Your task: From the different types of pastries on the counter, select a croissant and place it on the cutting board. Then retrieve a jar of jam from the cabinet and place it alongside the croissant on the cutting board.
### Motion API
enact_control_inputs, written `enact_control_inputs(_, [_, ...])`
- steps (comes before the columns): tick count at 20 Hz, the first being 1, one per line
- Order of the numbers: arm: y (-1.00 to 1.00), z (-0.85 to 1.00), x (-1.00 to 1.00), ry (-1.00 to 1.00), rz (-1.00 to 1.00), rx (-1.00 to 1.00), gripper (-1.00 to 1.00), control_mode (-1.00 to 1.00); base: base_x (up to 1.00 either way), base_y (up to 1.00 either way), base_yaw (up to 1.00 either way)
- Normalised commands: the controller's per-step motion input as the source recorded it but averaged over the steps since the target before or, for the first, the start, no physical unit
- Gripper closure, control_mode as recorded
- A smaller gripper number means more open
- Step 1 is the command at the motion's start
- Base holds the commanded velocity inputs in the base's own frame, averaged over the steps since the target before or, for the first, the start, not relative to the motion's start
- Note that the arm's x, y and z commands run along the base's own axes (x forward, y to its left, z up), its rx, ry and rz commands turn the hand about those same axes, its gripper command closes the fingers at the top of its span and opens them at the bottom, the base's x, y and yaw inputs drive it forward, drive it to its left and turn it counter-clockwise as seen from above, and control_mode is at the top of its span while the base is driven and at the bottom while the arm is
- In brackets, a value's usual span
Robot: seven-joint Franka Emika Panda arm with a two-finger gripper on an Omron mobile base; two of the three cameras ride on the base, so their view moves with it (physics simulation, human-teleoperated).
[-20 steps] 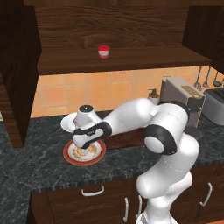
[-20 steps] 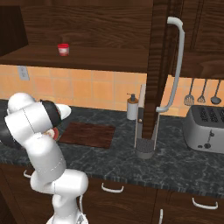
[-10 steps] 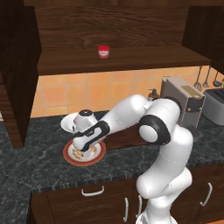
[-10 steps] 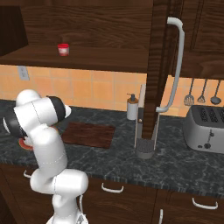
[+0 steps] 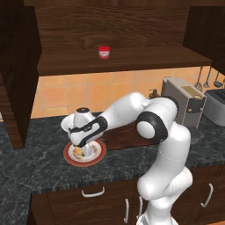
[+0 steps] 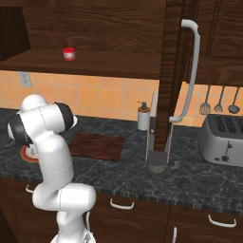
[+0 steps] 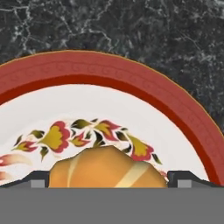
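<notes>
A small golden-brown croissant (image 7: 107, 168) lies on a round plate with a red rim (image 7: 131, 83), which sits on the dark marbled counter (image 5: 39, 171). My gripper (image 5: 81, 148) hangs low over this plate (image 5: 94, 156), open. Its two dark fingertips (image 7: 37, 179) stand on either side of the croissant (image 5: 78, 152) without closing on it. The reddish-brown cutting board (image 6: 97, 145) lies bare just right of the plate; part of the cutting board (image 5: 121, 139) shows under my arm. The red-lidded jar of jam (image 5: 104, 52) stands on the cabinet shelf (image 5: 140, 59); the jar (image 6: 69, 53) is well above the counter.
A white dish (image 5: 66, 124) sits behind the hand. To the right stand a soap bottle (image 6: 143, 116), a boxy grey appliance (image 5: 184, 103) and a toaster (image 6: 223, 140). A dark wood door with a long white handle (image 6: 189, 71) hangs over the counter's middle.
The hand has shifted slightly over the plate, bringing the open fingers around the croissant. Croissant, board and jar have not moved.
</notes>
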Motion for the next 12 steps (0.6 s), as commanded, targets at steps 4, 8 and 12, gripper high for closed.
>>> enact_control_inputs(4, [-0.09, 0.26, -0.01, 0.0, 0.08, 0.01, 1.0, -1.0, 0.0, 0.0, 0.0])
enact_control_inputs(8, [-0.44, 0.78, -0.04, 0.0, 0.06, 0.13, 1.0, -1.0, 0.0, 0.0, 0.0])
enact_control_inputs(12, [-0.66, 0.09, 0.0, 0.12, -0.01, 0.2, 1.0, -1.0, 0.0, 0.0, 0.0])
